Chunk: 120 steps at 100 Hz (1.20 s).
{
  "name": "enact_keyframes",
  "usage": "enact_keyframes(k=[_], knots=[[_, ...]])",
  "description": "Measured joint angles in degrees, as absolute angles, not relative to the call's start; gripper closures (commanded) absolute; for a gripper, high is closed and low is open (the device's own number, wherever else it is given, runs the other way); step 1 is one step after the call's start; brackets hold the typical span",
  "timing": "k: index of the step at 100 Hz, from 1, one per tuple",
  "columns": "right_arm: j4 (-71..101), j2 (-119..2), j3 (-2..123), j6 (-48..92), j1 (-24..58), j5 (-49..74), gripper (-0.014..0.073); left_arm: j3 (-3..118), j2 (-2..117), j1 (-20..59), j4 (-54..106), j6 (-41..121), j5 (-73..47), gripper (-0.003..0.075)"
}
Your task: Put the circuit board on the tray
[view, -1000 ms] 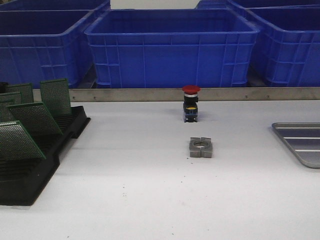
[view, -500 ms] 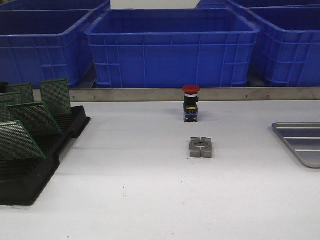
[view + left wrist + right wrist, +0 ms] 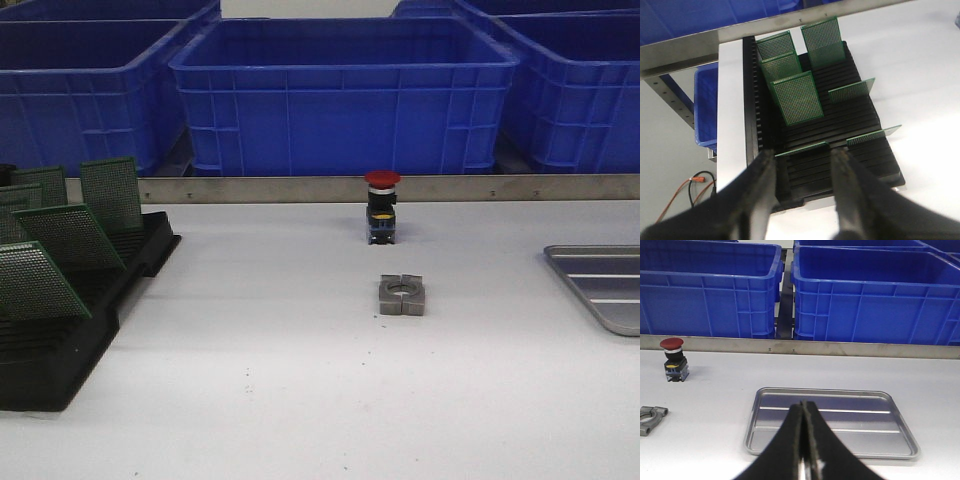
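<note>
Several green perforated circuit boards stand tilted in a black slotted rack at the table's left. In the left wrist view my left gripper is open over the near end of the rack. The top edge of the nearest board shows between its fingertips, and the fingers are not closed on it. The grey metal tray lies at the right edge and holds nothing. My right gripper is shut and empty, just in front of the tray. Neither gripper shows in the front view.
A red push button stands at the middle back, with a grey metal clamp block in front of it. Big blue bins line the back behind a metal rail. The rack sits near the table's left edge.
</note>
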State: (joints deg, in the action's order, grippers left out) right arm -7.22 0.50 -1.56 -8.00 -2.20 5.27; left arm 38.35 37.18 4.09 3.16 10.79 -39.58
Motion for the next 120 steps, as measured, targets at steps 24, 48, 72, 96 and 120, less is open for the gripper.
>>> enact_keyframes(k=[24,48,72,96,120], knots=[[-7.22,0.50,-1.56,-8.00,-2.20,5.27,0.0653,42.02,51.74,4.09,6.78,30.85,-39.97,0.0332],[-7.22,0.50,-1.56,-8.00,-2.20,5.27,0.0653,44.57,67.06,4.09,7.77,58.93,-40.99,0.0332],[-7.22,0.50,-1.56,-8.00,-2.20,5.27,0.0653,48.23,79.34,4.09,3.53,68.96,-36.18,0.0332],[-7.22,0.50,-1.56,-8.00,-2.20,5.27,0.0653,51.20,88.07,4.09,2.82,69.51,-35.28,0.0403],[-7.22,0.50,-1.56,-8.00,-2.20,5.27,0.0653,51.55,89.76,4.09,2.23,69.51,-37.63,0.0734]])
